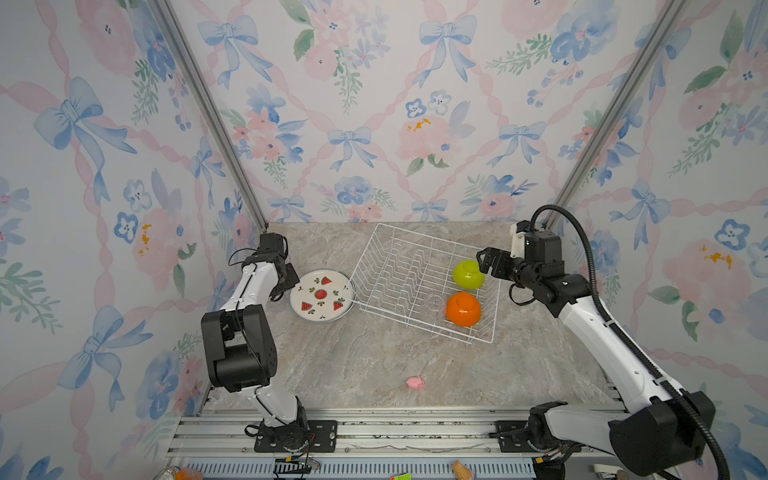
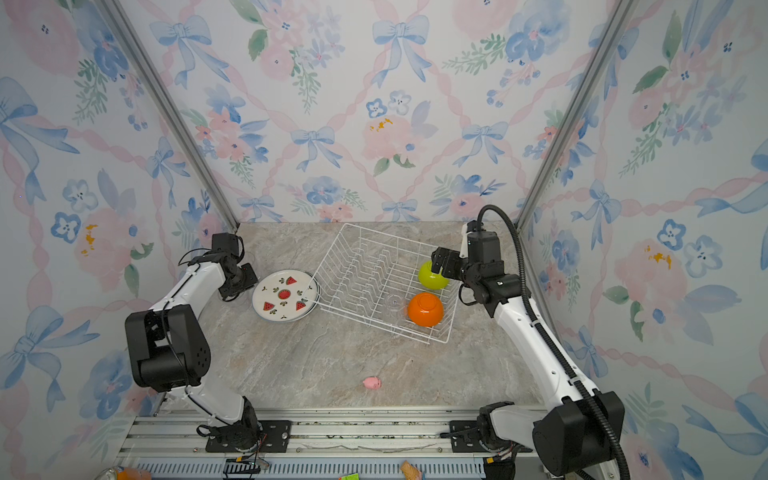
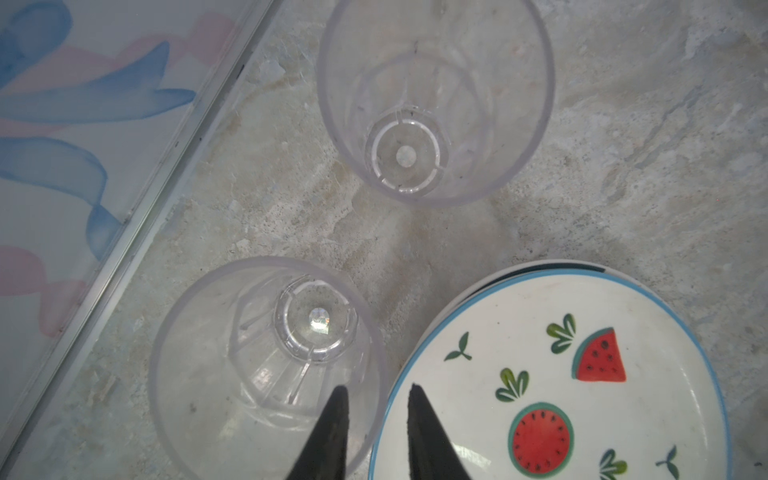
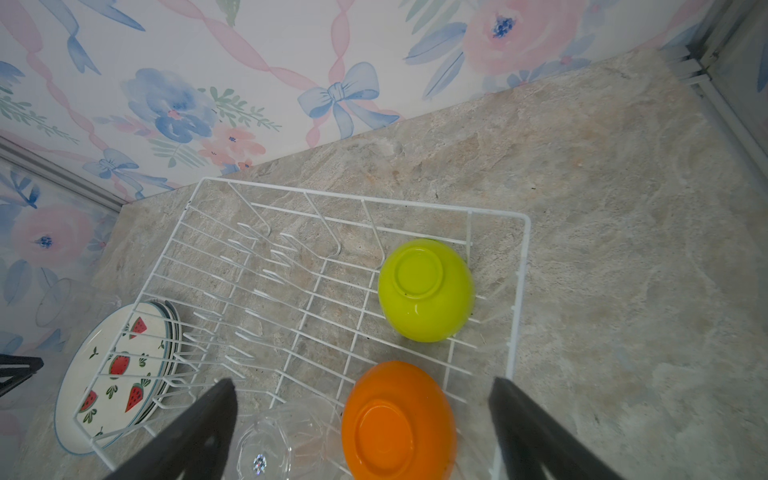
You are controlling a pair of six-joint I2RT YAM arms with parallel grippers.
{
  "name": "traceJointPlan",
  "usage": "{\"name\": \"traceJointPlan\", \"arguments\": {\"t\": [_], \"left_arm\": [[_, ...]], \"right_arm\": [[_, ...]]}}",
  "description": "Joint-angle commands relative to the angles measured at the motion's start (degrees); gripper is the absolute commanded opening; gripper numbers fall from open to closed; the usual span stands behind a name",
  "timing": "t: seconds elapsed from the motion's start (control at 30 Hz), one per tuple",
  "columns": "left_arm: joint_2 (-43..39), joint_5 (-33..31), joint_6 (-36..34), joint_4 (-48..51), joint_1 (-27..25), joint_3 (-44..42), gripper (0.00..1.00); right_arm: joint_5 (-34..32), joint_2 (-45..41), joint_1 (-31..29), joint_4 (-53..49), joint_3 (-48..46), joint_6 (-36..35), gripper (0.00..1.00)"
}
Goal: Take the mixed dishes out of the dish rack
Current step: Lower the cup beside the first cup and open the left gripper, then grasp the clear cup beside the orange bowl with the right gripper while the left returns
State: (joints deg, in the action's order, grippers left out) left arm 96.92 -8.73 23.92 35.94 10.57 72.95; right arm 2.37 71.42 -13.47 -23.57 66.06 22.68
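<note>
From where I stand, the left gripper (image 3: 376, 390) is narrowly parted astride the rim of the near glass (image 3: 257, 353), which is upright on the tabletop (image 3: 623, 145) just beside the stacked plates (image 3: 561, 374). A crooked lift could hook that rim and topple it. The right gripper (image 4: 362, 383) hangs wide over the dish rack (image 4: 521, 291), where the orange bowl (image 4: 399, 419), lime bowl (image 4: 426, 291) and racked glass (image 4: 282, 436) sit. A finger might snag wire there, or slip off a slick upturned bowl.
</note>
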Motion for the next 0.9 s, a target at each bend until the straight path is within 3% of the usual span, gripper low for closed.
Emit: {"name": "traceJointPlan", "arguments": {"t": [0.0, 0.07, 0.17, 0.33, 0.43, 0.53, 0.87], "left_arm": [[-2.5, 0.6, -1.3, 1.1, 0.5, 1.4, 0.45], [-4.2, 2.1, -1.8, 1.2, 0.4, 1.5, 0.61], [-7.9, 4.9, -2.1, 1.0, -0.1, 1.0, 0.78], [-16.6, 0.9, -1.7, -1.9, -5.5, -2.0, 0.95], [-21.2, 0.2, 0.1, -3.7, -8.3, -4.5, 0.98], [-26.4, 3.4, 2.5, -7.9, -10.0, -9.2, 0.98], [-37.9, 15.2, 8.3, -20.0, -10.9, -22.6, 0.98]], "right_arm": [[2.4, -0.4, 0.4, -1.4, -0.3, 0.4, 0.97], [3.6, -0.2, 0.1, -1.2, -0.1, 0.5, 0.97], [4.3, 0.0, -1.1, -1.4, -0.1, 0.8, 0.97], [5.3, 1.1, -5.0, -1.5, -0.1, 0.9, 0.97], [6.5, 1.8, -7.2, -1.4, -0.3, 1.7, 0.97], [9.2, 0.4, -9.7, 2.4, -2.4, 3.2, 0.97], [4.6, -1.5, -18.5, 1.3, -1.2, 5.2, 0.97]]}}
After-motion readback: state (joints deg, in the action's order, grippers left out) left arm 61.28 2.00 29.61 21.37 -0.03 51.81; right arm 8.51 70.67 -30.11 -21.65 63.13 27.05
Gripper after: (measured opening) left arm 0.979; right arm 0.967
